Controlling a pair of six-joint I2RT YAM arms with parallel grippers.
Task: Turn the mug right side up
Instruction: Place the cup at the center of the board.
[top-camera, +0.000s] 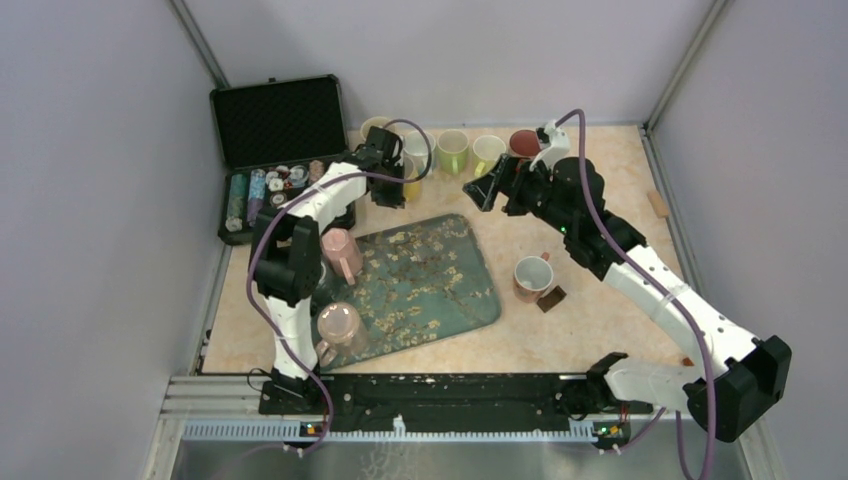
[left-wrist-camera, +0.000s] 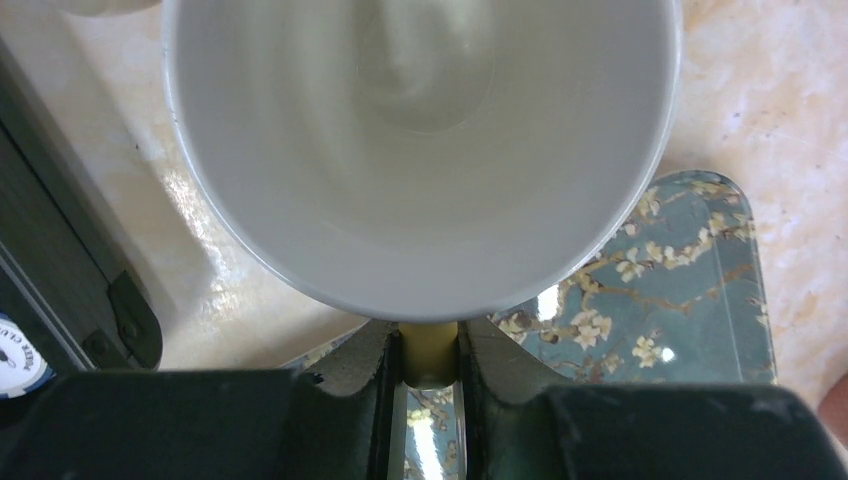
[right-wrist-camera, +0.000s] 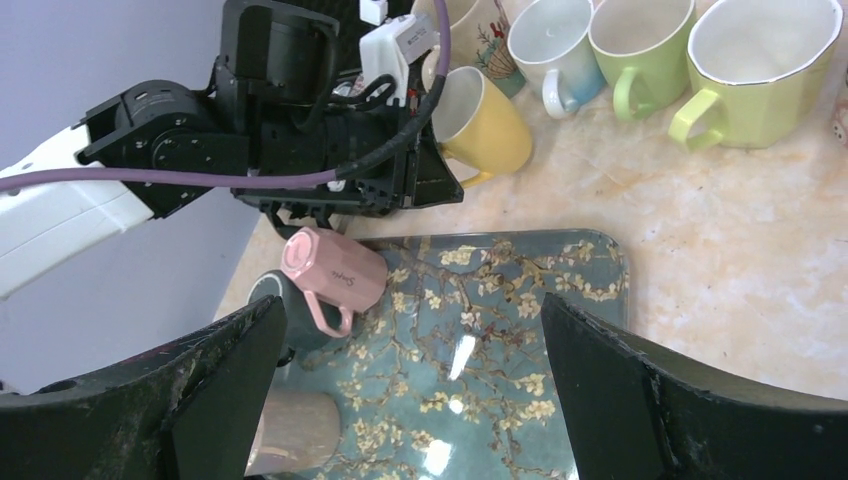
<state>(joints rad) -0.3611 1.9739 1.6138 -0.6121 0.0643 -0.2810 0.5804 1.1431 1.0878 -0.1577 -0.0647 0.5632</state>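
Item 1, nearest the left wrist lens: my left claw (left-wrist-camera: 429, 335), which I am clamping tight on the handle (left-wrist-camera: 429, 365) of the yellow mug (left-wrist-camera: 420, 150). I am holding the mug at the back of the table, beside the floral tray (left-wrist-camera: 690, 290). Its white inside is facing me, with nothing in it.

Status: by my judgement the turn is part done. The mug is tilting rather than standing, and setting it upright and letting go are not yet done.

Item 2: my right claw (right-wrist-camera: 415, 395), jaws wide apart, is gripping nothing and hanging over the table.

Item 3: the tray is carrying a tipped pink mug (right-wrist-camera: 335, 268).

Item 4: a row of mugs (right-wrist-camera: 640, 40) is standing mouth-up, and those I can see into are empty.

Item 5: an open black case (top-camera: 278, 125) is holding stacked chips (top-camera: 265, 185).
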